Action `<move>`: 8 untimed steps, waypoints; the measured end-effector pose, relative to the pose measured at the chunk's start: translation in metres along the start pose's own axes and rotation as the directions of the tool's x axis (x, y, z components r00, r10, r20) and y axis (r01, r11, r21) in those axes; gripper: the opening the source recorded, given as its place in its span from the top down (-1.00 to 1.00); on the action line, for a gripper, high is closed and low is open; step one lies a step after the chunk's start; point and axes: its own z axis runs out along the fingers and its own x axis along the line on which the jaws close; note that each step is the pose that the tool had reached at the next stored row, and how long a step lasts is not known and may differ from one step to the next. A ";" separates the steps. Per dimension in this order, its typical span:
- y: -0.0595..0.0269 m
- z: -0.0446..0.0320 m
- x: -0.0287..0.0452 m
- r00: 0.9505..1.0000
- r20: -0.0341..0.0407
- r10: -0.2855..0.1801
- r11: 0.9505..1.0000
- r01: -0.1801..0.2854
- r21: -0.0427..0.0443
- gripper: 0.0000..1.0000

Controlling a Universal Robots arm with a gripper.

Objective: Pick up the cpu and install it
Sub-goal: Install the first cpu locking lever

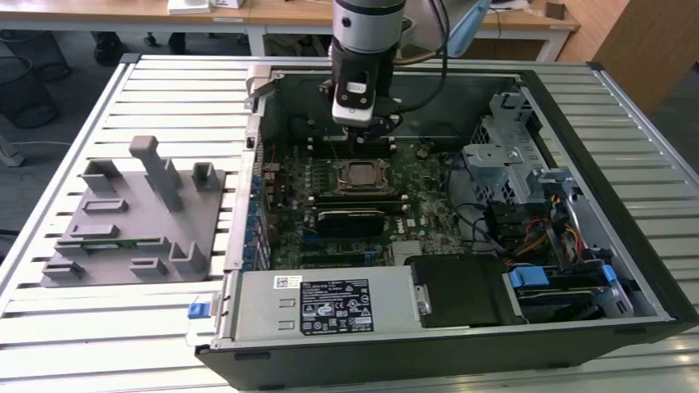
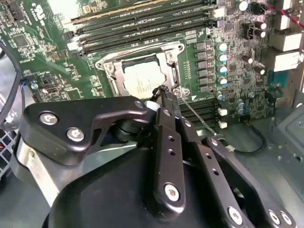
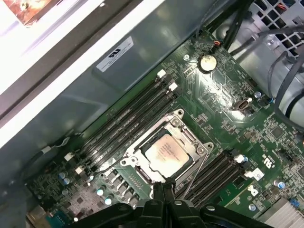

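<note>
The cpu (image 1: 361, 174), a square chip with a silver lid, lies flat in the metal-framed socket on the green motherboard (image 1: 415, 205) inside the open computer case. It also appears in both wrist views (image 2: 142, 81) (image 3: 166, 152). My gripper (image 1: 369, 131) hangs just above the board at the far side of the socket. Its two black fingers are pressed together with nothing between them (image 3: 162, 186). In the second wrist view the tips (image 2: 164, 92) sit at the edge of the socket frame, beside the thin wire lever (image 2: 192, 114).
Memory slots (image 2: 142, 23) run along both sides of the socket. A black heatsink block (image 1: 349, 221) sits nearer the front. A drive cage (image 1: 513, 155) and cables fill the exterior view's right, and the power supply (image 1: 322, 303) is in front. A grey fixture plate (image 1: 131, 221) lies outside the case.
</note>
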 end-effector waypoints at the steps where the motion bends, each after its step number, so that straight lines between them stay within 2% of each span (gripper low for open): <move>1: -0.0001 0.0001 0.0000 1.000 0.000 -0.003 1.000 0.003 0.000 0.79; 5: -0.0002 0.0003 -0.0002 1.000 0.001 -0.017 1.000 0.017 0.000 0.79; 8: -0.0002 0.0005 -0.0002 0.999 0.000 -0.045 0.999 0.045 0.000 0.79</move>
